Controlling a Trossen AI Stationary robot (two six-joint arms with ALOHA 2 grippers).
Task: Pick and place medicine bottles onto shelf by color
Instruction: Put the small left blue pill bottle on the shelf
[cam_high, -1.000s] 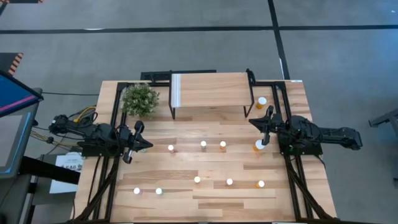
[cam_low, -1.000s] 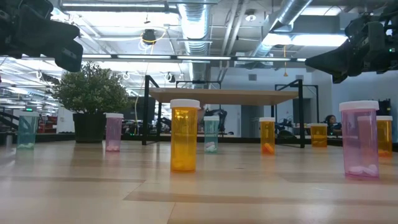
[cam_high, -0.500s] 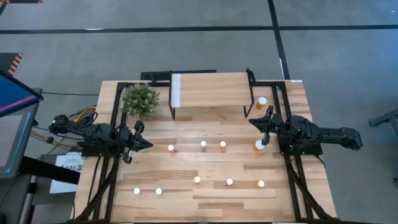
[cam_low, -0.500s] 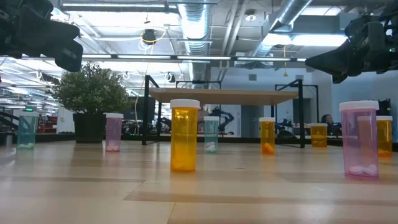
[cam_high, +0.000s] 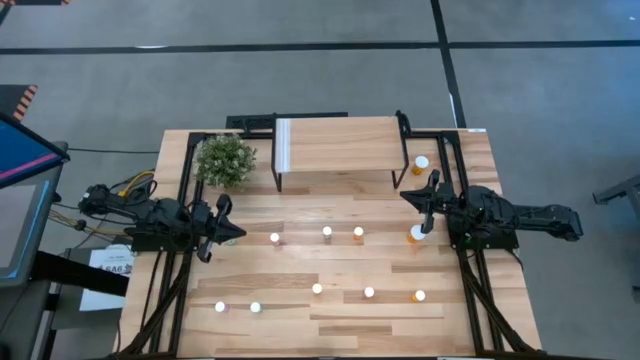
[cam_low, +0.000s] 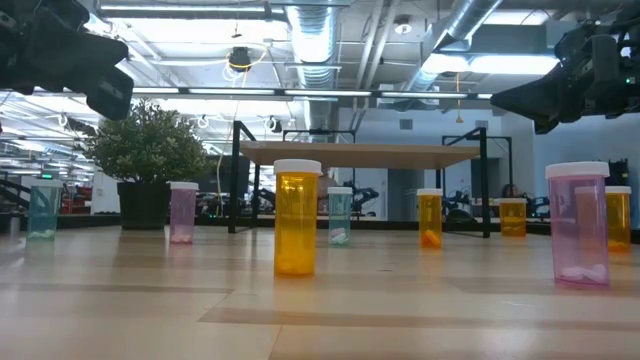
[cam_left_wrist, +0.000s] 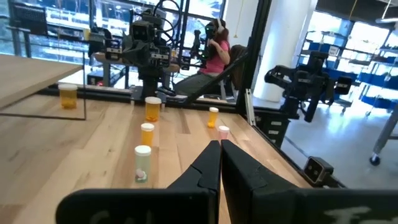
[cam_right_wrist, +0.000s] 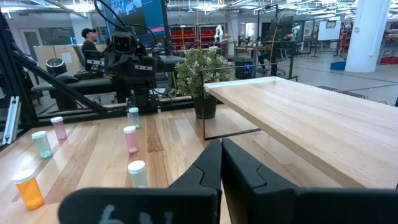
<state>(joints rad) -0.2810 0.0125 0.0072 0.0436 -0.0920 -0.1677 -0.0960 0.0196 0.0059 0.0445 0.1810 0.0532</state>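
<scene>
We note both jaws pressed together, empty: left gripper (cam_high: 228, 232), right gripper (cam_high: 412, 196). Medicine bottles (cam_high: 327, 232) stand on the worktop (cam_high: 300, 325) between them; shelf (cam_high: 340, 145) bare. Open wide before descending.

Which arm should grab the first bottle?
Left, probably. The right hand hangs beside an orange bottle at the table's right edge, near the shelf. The left hand waits by the plant, its nearest bottle right by its fingers. Both hands are shut and empty.

From above, the medicine bottles (cam_high: 327, 232) show mostly white caps, their body colours largely hidden.
</scene>
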